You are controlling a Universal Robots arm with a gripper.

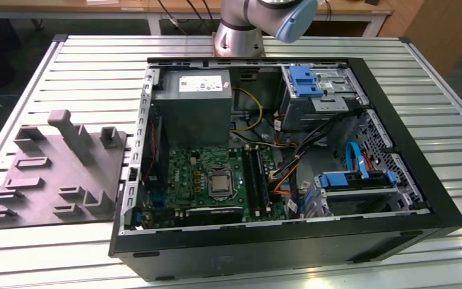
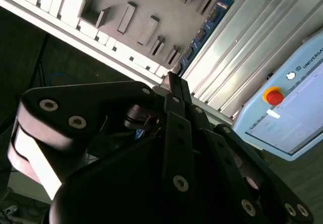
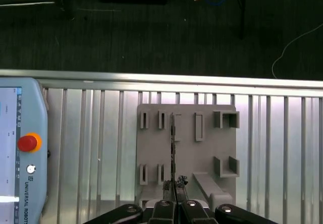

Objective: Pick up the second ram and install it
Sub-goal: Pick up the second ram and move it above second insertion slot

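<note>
In the exterior view, one open computer case (image 1: 279,244) and one grey tray (image 1: 55,180) are seen on the slatted surface (image 1: 423,60), with the tray toward the edge at the exterior view's left. In the second wrist view, one second ram (image 2: 204,32) is clamped between two nearly closed fingers (image 2: 177,118). In the first wrist view, it is held edge-on above the tray, and one pendant (image 3: 20,148) is seen alongside.

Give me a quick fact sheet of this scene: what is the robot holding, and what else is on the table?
gripper: shut on the second ram
ram's pose: sticks out past the fingertips, edge-on in the first wrist view
beyond it: grey tray on the slatted table
computer case: open, motherboard exposed, beside the tray
nearby: control pendant with a red button
</note>
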